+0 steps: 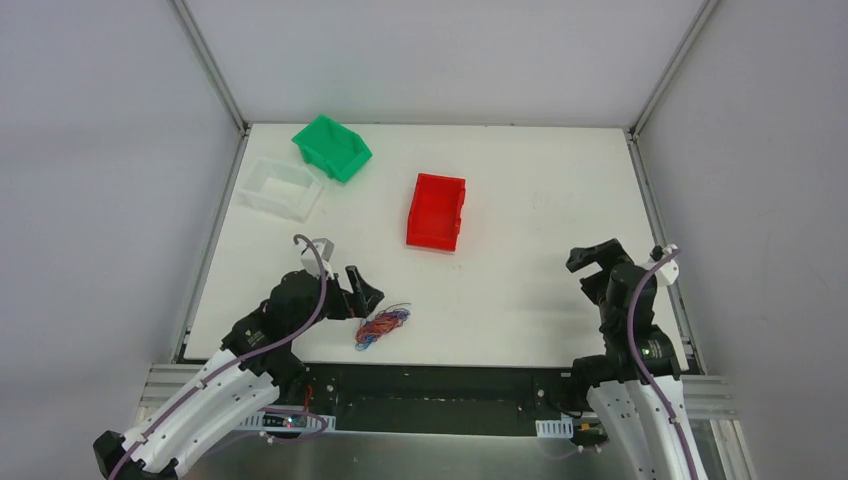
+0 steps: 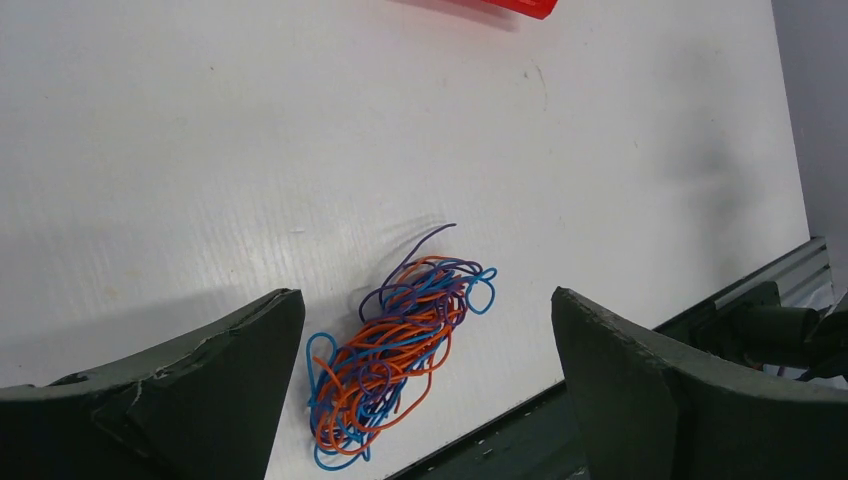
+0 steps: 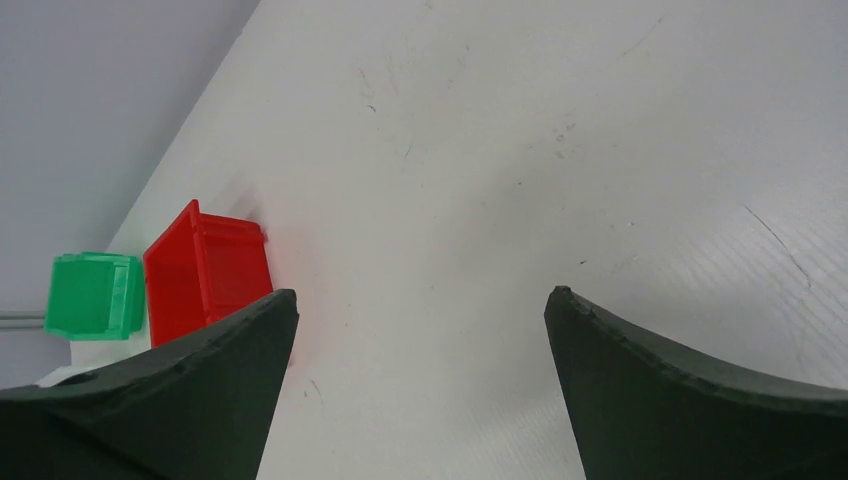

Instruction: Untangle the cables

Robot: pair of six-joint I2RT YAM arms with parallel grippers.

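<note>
Table [image 2: 200, 120]: matt white board, faintly ribbed
Cables [image 2: 395, 350]: thin, smooth plastic-coated strands
Red bin [image 1: 437, 210]: smooth plastic
Left gripper [image 2: 425, 300] fingers [image 2: 210, 390]: dark, matt, rough-edged

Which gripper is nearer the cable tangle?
Left. The left gripper is open just beside the cables; the right gripper is far off on the opposite side.

Cannot separate single strands of the cables [image 1: 381, 326] from above, and can see only a corner of the red bin [image 2: 525, 6] at the left wrist view's top edge.
</note>
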